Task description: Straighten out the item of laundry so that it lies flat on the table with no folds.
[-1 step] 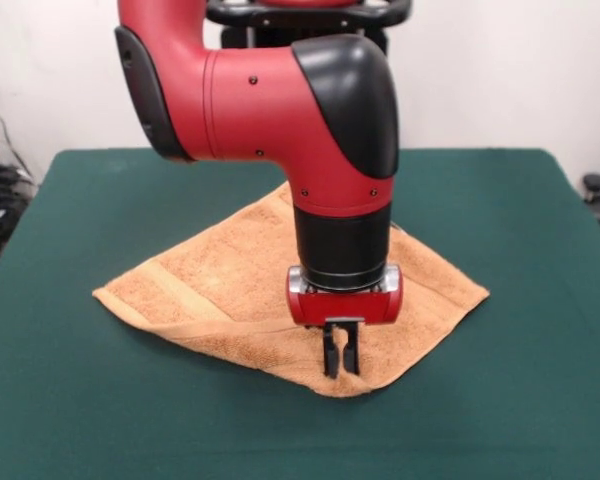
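Gripper [342, 372]: black, two-fingered, hanging straight down from a red wrist collar at the end of the red and black arm [310, 120]. Its fingers [330, 358] are sitting close together with only a thin slit of towel colour showing between them, and the tips are pressing down at or into the cloth; whether any fabric is actually being pinched between them cannot be told from the front view. Towel [220, 275]: orange-tan terry cloth, lying directly beneath and behind the gripper, set as a diamond with one corner pointing toward the camera just below the fingertips. That near corner is sitting doubled, a thicker layered edge running away from the gripper toward the picture's left, where a fold is lying over the sheet under it. A woven border band is crossing the cloth out by the picture-left corner, well apart from the fingers. The picture-right corner is lying flat and single, off to the side of the wrist collar. The far corner is disappearing behind the arm's red section. Table [520, 400]: dark green felt-like top, extending well beyond the towel on every side of the gripper, bare in front of it and to both sides. Arm body is filling the upper middle of the view, hiding the cloth's centre behind the gripper.
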Robot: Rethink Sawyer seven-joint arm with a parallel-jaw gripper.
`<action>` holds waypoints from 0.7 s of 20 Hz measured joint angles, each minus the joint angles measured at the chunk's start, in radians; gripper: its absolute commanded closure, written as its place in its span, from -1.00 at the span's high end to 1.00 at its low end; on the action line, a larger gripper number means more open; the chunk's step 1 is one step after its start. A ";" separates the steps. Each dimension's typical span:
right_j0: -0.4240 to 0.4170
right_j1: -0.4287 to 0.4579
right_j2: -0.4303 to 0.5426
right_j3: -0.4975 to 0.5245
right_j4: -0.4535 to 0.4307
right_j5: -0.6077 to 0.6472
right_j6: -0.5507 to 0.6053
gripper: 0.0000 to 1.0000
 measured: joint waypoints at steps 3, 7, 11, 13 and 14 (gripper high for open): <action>0.000 0.004 0.001 -0.008 0.000 0.008 0.000 -1.00; -0.006 0.018 0.011 -0.038 0.000 0.043 0.000 -1.00; -0.022 0.036 0.039 -0.092 0.000 0.139 -0.004 -1.00; -0.035 0.045 0.058 -0.116 -0.005 0.185 -0.009 -1.00; -0.042 0.049 0.069 -0.126 -0.009 0.203 -0.011 -1.00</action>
